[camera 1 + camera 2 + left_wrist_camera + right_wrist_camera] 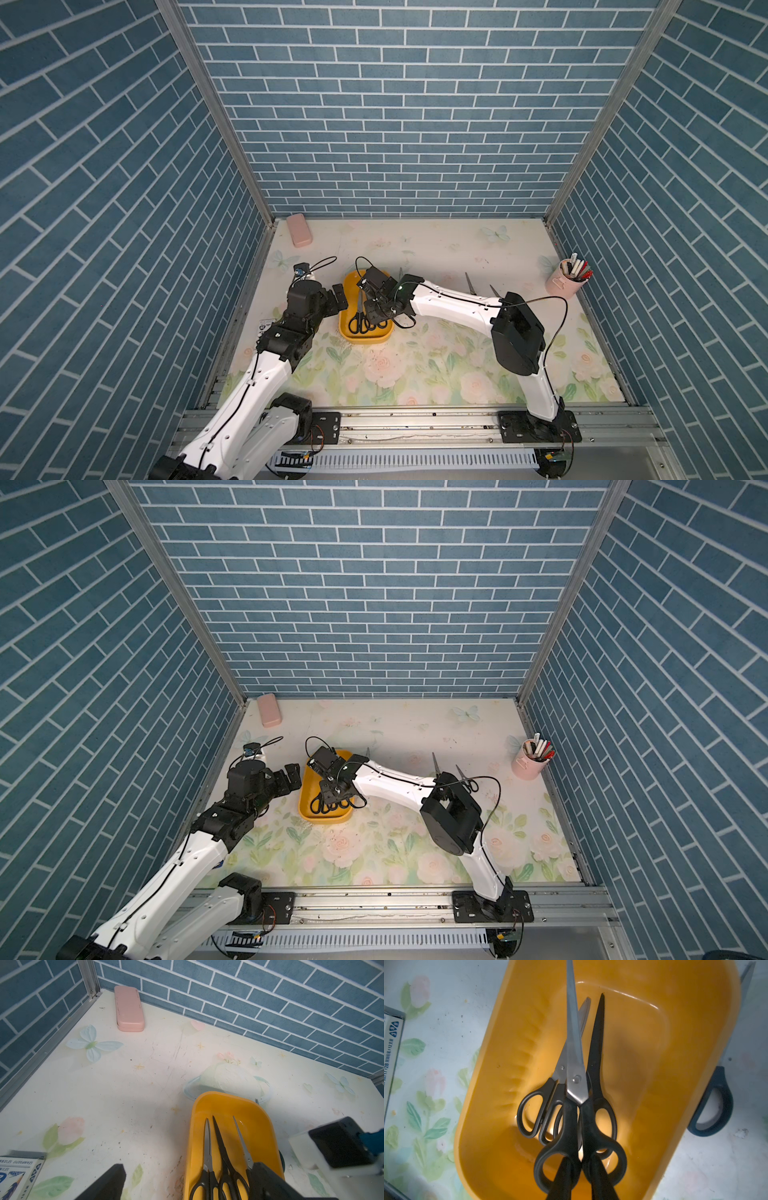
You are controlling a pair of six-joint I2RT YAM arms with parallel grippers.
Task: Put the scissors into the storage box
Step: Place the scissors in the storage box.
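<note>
The yellow storage box (365,337) (695,1043) stands left of the table's middle. Two pairs of black-handled scissors (544,1105) lie in it. My right gripper (581,1176) (375,315) hangs low over the box, shut on the handles of a third, grey-bladed pair (576,1057), blades pointing along the box. Another pair (716,1101) lies on the table against the box's outer wall. Two more pairs (435,764) (462,774) lie farther right, half hidden by the right arm. My left gripper (187,1184) (338,299) is open and empty beside the box's left rim.
A pink closed case (298,230) lies in the back left corner. A pink pen cup (569,276) with markers stands by the right wall. A white pencil carton (18,1176) lies left of the box near the left arm. Blue brick walls enclose three sides.
</note>
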